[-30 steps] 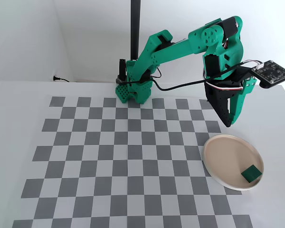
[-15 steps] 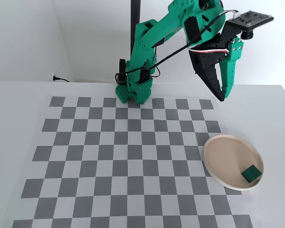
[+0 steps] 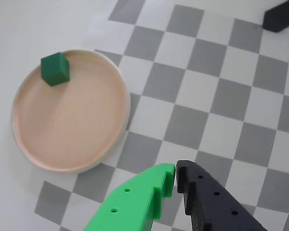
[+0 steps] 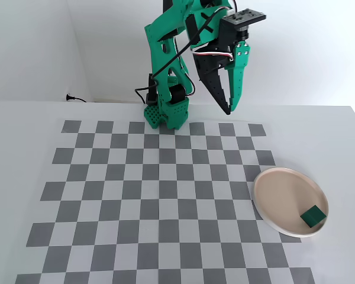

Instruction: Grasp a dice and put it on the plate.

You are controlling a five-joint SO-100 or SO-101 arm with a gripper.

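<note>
- The fingers (image 3: 175, 177), one bright green and one black, are pressed together tip to tip in the wrist view, with nothing between them.
- In the fixed view the fingers (image 4: 229, 110) hang point-down high above the far side of the checkerboard (image 4: 160, 195), close to the arm's base (image 4: 167, 113) and well apart from anything on the counter (image 4: 23, 136).
- Outward from the tips, the plate (image 4: 278, 192) lies toward the near right of the fixed view, at the board's right edge; in the wrist view the plate (image 3: 67, 144) sits to the upper left of the tips.
- The dice (image 4: 312, 216) rests inside the plate, against its near-right rim, flat on one face; the wrist view shows the dice (image 3: 54, 69) at the plate's top-left edge, the part farthest from the tips.
- As a judgement: the dice already lies on the plate, so the task looks finished and no further grasp seems called for; the arm only needs to stay clear of the plate.
</note>
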